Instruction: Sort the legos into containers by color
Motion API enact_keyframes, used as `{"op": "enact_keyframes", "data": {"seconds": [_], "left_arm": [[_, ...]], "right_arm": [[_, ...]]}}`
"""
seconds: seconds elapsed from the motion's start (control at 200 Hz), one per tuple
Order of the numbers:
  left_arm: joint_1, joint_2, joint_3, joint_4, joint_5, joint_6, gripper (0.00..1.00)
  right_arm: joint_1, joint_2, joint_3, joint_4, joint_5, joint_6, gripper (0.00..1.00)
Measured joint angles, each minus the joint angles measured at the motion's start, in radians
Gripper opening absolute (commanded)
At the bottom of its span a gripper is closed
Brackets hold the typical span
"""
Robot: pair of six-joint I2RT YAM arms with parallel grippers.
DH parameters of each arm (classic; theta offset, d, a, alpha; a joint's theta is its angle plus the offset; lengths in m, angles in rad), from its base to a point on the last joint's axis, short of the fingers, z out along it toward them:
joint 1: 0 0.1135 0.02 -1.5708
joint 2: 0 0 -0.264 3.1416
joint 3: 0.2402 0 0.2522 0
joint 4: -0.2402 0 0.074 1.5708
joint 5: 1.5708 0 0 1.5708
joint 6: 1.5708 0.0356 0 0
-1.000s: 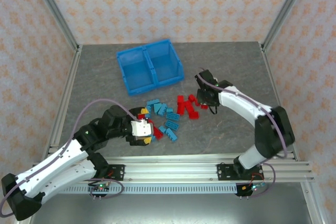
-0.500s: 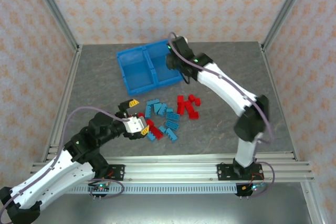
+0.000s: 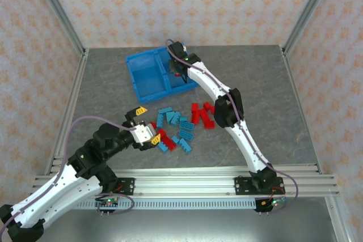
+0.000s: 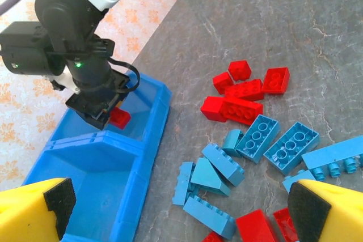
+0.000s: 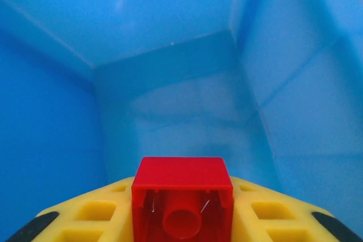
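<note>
Red legos (image 3: 203,114) (image 4: 244,97) and light blue legos (image 3: 177,126) (image 4: 266,137) lie scattered on the grey table in front of the blue bin (image 3: 136,60) (image 4: 153,134). My right gripper (image 3: 178,71) (image 4: 96,103) (image 5: 182,219) reaches down into the bin's right container (image 5: 170,72), shut on a red lego (image 5: 182,196) (image 4: 119,118) between its yellow fingers (image 5: 102,213). The left container (image 3: 146,77) looks bare inside. My left gripper (image 3: 148,134) (image 4: 181,219) hovers open over the near left end of the pile, above a couple of red legos, holding nothing.
The bin stands tilted at the back of the table, its divider wall (image 4: 96,140) between the two containers. Metal frame posts (image 3: 68,32) and patterned walls enclose the table. Bare grey table (image 3: 255,77) lies right of the pile.
My right arm has swung from the red pile up and left into the bin's right container, carrying a red lego. My left gripper has shifted slightly over the pile, still open.
</note>
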Motion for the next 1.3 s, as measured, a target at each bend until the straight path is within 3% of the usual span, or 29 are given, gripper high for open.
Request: {"op": "enact_keyframes", "data": {"seconds": [0.455, 0.606, 0.846, 0.961, 1.091, 1.301], "left_arm": [[-0.001, 0.0, -0.023, 0.016, -0.017, -0.003, 0.99], [-0.001, 0.0, -0.023, 0.016, -0.024, 0.005, 1.0], [-0.001, 0.0, -0.023, -0.013, -0.026, 0.054, 0.99], [-0.001, 0.0, -0.023, -0.047, -0.005, 0.09, 0.99], [-0.001, 0.009, -0.023, -0.073, 0.025, 0.126, 1.0], [-0.001, 0.064, -0.023, -0.092, 0.045, 0.145, 0.99]], "right_arm": [[0.0, -0.041, -0.047, -0.047, -0.036, 0.056, 0.48], [0.006, -0.245, -0.259, -0.067, -0.032, 0.071, 0.51], [0.04, -0.746, -0.716, -0.021, -0.014, 0.11, 0.59], [0.059, -0.868, -0.89, -0.011, -0.018, 0.156, 0.64], [0.064, -0.858, -1.02, -0.018, -0.044, 0.182, 0.66], [0.064, -0.692, -1.016, -0.038, -0.057, 0.183, 0.67]]}}
